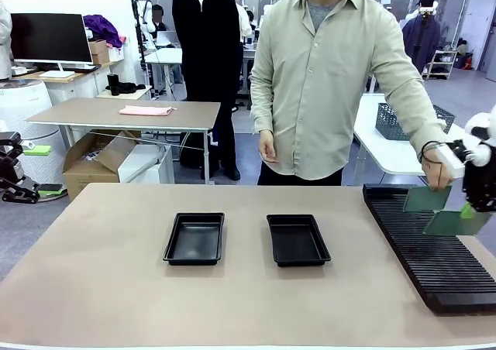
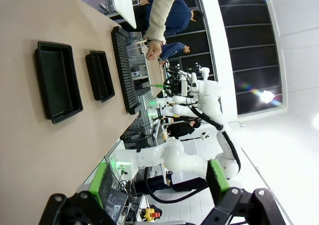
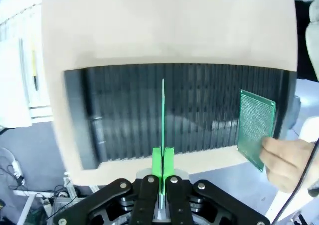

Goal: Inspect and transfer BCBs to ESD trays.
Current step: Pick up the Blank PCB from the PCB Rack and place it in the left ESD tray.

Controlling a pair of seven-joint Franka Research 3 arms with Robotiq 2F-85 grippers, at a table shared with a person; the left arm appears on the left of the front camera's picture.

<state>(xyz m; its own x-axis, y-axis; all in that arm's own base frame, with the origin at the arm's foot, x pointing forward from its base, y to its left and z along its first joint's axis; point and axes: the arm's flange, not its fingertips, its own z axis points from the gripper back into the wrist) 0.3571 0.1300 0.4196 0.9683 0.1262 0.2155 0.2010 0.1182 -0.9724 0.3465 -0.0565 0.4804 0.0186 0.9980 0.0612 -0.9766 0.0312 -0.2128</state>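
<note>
Two empty black ESD trays (image 1: 194, 238) (image 1: 297, 240) lie side by side mid-table, also in the left wrist view (image 2: 57, 80) (image 2: 99, 75). My right gripper (image 1: 469, 209) hangs over the rack at the right edge, shut on a green BCB (image 1: 456, 223). In the right wrist view this BCB (image 3: 163, 110) stands edge-on between the shut gripper (image 3: 162, 168). The person's hand (image 1: 440, 172) holds a second BCB (image 1: 426, 198) (image 3: 255, 128) just beside mine. My left gripper (image 1: 39, 169) (image 2: 159, 185) is open and empty, off the table's left side.
A long black slotted rack (image 1: 426, 249) (image 3: 129, 115) runs along the table's right side. The person stands at the far edge. A grey mesh basket (image 1: 391, 121) sits on a white table behind. Bare tabletop surrounds the trays.
</note>
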